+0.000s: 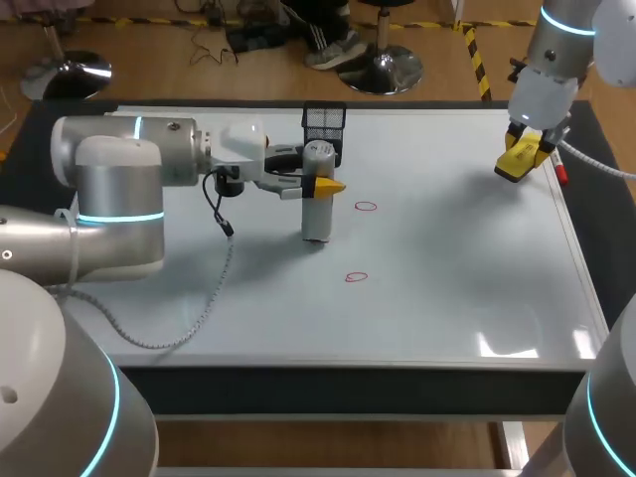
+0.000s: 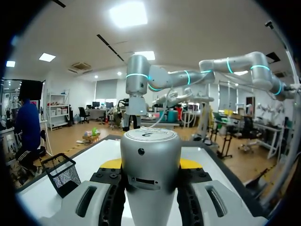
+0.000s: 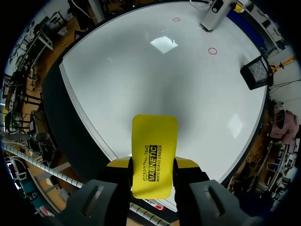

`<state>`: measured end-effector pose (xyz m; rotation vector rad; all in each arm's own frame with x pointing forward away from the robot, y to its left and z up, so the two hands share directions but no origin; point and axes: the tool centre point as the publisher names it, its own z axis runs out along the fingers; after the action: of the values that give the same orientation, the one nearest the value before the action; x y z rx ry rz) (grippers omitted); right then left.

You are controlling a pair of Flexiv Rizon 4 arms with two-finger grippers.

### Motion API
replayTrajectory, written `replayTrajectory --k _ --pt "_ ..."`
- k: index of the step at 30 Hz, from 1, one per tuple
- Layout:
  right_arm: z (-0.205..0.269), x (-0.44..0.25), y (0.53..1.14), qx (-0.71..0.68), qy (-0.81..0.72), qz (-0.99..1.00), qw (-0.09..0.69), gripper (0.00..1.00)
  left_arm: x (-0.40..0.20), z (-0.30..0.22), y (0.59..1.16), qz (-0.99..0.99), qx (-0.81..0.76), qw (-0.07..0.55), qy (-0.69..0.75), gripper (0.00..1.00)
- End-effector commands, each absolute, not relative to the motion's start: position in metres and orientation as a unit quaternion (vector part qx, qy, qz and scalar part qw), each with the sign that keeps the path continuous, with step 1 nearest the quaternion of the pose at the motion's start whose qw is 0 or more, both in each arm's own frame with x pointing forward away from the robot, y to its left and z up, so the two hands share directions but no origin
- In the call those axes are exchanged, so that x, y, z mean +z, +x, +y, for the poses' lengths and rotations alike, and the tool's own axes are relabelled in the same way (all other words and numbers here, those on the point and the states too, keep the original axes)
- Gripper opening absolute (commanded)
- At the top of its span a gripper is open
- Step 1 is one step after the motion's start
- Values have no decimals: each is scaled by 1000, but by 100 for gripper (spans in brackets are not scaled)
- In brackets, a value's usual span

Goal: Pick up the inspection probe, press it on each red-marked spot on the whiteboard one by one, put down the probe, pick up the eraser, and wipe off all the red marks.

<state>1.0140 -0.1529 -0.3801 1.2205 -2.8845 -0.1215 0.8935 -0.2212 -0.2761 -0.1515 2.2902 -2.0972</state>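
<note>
A: What is the left tool doing?

B: It is gripping the probe, with one finger pressing on each side near the top. The probe is standing upright with its lower end down at the board. Whether it is touching, I cannot tell.

A: What is lying around it?

B: Two red rings. The far mark is lying near the probe, toward the right arm's side. The near mark is lying closer to the front edge. The probe's tip is resting on neither. A black mesh basket is standing just behind the probe, at the board's far edge.

A: And the right tool?

B: It is clamping the yellow eraser from both sides, and the eraser is sticking out ahead of the fingertips. The tool is hanging over the board's far right corner, with the eraser clear of the surface and well apart from the probe.

A: What is the board lying on?

B: It is lying flat on the dark desk, covering most of it.
</note>
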Motion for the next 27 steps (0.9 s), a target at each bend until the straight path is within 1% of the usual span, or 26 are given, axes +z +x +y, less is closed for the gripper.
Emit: replayTrajectory --k 1,5,9,27 --pt "-153 -380 1014 -38 390 -920 4 0 -280 -224 897 736 -676 13 -46 0" --pt "-153 -380 1014 -38 390 -920 4 0 -282 -224 898 736 -675 12 -46 0" --pt "-153 -380 1014 -38 390 -920 4 0 -284 -223 898 736 -676 24 -34 0" --pt "-153 -380 1014 -38 390 -920 4 0 -290 -222 898 741 -671 15 -36 0"
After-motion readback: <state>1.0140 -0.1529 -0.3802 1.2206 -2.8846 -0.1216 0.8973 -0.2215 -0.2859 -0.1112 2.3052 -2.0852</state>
